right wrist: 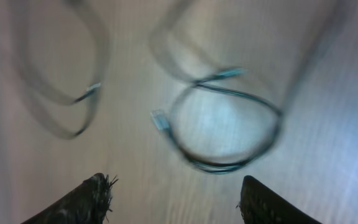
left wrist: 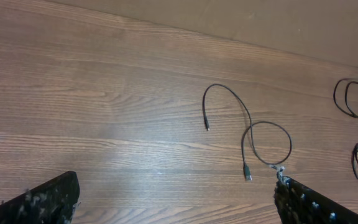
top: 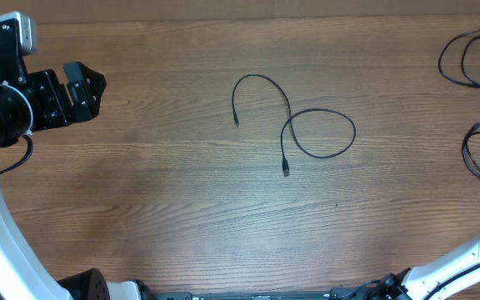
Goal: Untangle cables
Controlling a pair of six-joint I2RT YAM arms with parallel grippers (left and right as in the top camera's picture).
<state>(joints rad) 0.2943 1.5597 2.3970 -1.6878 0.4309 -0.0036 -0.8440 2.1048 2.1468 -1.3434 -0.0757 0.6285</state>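
Overhead top-down; left wrist oblique, shares centre cable (top: 288,122).

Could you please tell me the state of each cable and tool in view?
middle cable, lying loose, crossing itself once, both plugs free.
upper right cable, looped, partly out of frame.
lower right cable, curved, partly out of frame.
left tool, open, holding nothing.
right tool, open, holding nothing; view blurred.

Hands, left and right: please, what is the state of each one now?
Left hand: open, holding nothing.
Right hand: open, holding nothing, though its view is blurred.
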